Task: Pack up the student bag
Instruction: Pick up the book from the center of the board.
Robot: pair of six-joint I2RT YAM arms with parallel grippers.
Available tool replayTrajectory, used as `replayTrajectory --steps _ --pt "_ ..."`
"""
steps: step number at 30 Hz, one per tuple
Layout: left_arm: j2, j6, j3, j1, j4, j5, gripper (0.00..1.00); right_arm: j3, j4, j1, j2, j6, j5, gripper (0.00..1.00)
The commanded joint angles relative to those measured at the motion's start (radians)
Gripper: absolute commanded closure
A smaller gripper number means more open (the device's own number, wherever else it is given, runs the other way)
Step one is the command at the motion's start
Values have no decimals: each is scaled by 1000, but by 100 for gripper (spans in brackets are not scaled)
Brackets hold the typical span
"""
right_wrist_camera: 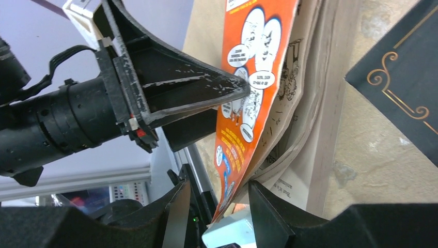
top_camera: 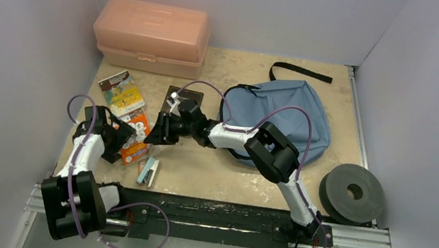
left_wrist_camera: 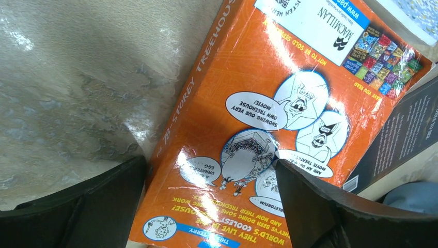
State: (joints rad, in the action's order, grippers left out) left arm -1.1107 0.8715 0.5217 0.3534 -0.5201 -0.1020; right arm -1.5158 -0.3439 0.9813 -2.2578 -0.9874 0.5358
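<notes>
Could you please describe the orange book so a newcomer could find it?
Find the salmon-pink plastic box, far left. In front of it lie a yellow book, a black book and, farthest from it, the glossy orange paperback with cartoon speech bubbles.

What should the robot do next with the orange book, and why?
Probably close the right tool on the lifted edge of the orange book. That edge sits between its open fingers, with pages sagging, while the open left tool touches the cover. A firm hold seems needed before carrying it to the student bag.
</notes>
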Motion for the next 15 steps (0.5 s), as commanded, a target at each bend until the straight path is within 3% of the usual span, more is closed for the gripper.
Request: replayTrajectory --steps 1,4,12,15 --pt "46 4 -13 -3 -6 -76 5 21 28 17 -10 -14 -46 50" --pt "77 -12 -12 -3 -20 -56 5 34 30 17 -5 -2 -55 51" --pt "181 -114 38 -7 -88 -1 7 -56 147 15 33 137 -91 100" --pt "245 -159 72 -6 -134 37 6 -66 147 3 67 133 -55 100"
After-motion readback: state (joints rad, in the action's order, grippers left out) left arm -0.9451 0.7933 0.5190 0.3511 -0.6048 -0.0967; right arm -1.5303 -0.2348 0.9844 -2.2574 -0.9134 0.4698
